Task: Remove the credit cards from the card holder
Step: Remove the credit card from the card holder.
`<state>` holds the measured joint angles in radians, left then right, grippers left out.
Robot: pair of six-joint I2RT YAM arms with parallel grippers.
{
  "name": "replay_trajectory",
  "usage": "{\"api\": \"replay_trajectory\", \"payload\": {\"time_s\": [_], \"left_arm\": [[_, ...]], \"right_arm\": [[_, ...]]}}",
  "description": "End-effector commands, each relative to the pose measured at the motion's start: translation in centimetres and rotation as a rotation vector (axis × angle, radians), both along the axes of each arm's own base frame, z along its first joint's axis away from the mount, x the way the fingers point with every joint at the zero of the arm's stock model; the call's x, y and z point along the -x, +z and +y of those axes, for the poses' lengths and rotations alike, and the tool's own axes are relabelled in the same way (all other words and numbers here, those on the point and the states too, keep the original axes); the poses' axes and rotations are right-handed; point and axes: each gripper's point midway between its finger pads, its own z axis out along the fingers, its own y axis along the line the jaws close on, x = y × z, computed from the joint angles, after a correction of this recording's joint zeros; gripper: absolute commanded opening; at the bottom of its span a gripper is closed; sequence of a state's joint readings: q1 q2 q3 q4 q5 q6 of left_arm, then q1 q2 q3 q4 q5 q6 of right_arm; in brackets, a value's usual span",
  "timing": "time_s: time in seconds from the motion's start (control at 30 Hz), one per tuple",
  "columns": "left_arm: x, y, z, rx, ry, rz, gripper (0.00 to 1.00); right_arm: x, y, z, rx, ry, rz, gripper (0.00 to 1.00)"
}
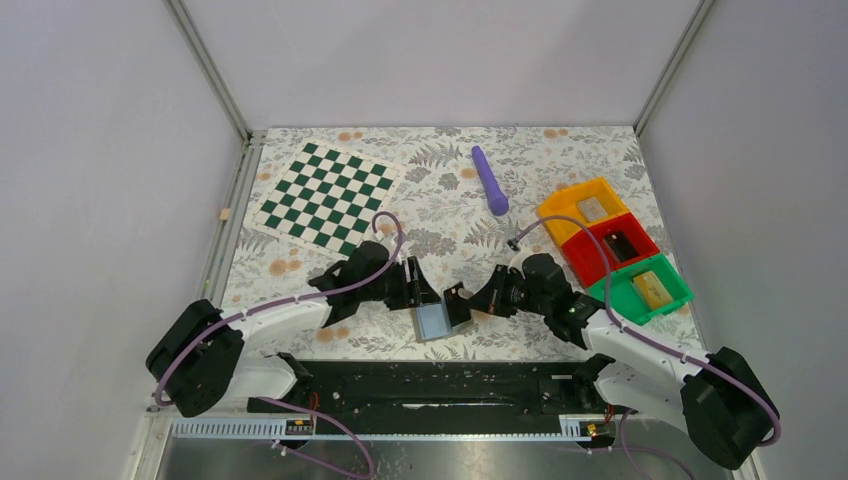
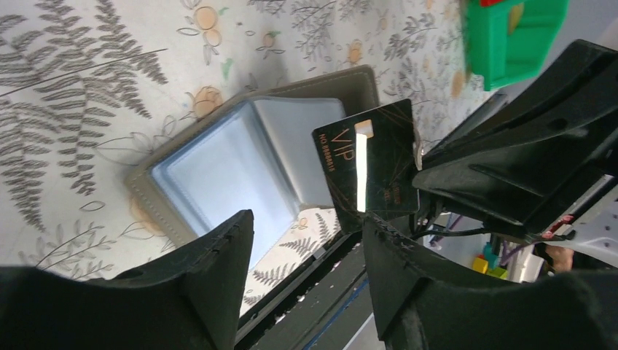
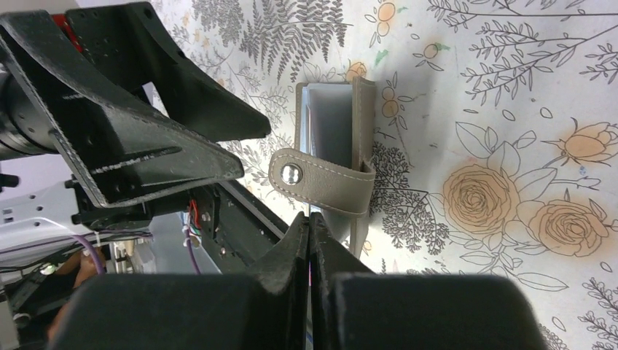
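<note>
The grey card holder [image 1: 433, 322] lies open near the table's front edge, its light blue inner faces [image 2: 240, 157] turned up. A near-black credit card [image 2: 372, 164] marked VIP hangs tilted over the holder's right leaf. My right gripper [image 1: 460, 298] is shut on the card's right edge. In the right wrist view the shut fingers [image 3: 310, 216] point at the holder's strap and snap [image 3: 321, 182], and the card shows only edge-on. My left gripper [image 2: 306, 219] is open just above the holder's back left edge, with nothing between its fingers; the card's lower edge is close to the right fingertip [image 2: 375, 230].
A green-and-white chessboard mat [image 1: 328, 195] lies at the back left and a purple cylinder [image 1: 489, 180] at the back centre. Yellow [image 1: 585, 207], red [image 1: 612, 245] and green [image 1: 645, 288] bins stand in a row on the right. The black base rail [image 1: 430, 385] runs along the near edge.
</note>
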<state>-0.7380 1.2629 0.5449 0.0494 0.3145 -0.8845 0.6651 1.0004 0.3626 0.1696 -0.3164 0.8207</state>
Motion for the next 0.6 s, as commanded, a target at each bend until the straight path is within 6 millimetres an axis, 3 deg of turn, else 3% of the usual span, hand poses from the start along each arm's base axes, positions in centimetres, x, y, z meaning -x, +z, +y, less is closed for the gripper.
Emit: {"api": "replay_trajectory", "payload": {"time_s": [0.0, 0.43, 0.57], "left_arm": [[-0.4, 2.9, -1.7, 0.155, -0.042, -0.084, 0.57], [-0.3, 3.2, -3.3, 0.272, -0.072, -0.072, 0.57], [-0.4, 3.7, -3.6, 0.287, -0.085, -0.081, 0.5]], "right_arm": [[-0.5, 3.1, 1.1, -0.117, 0.026, -0.04, 0.0], [-0.2, 3.9, 1.8, -0.201, 0.056, -0.021, 0.0], [-0.1, 3.5, 1.9, -0.202, 0.063, -0.006, 0.0]]}}
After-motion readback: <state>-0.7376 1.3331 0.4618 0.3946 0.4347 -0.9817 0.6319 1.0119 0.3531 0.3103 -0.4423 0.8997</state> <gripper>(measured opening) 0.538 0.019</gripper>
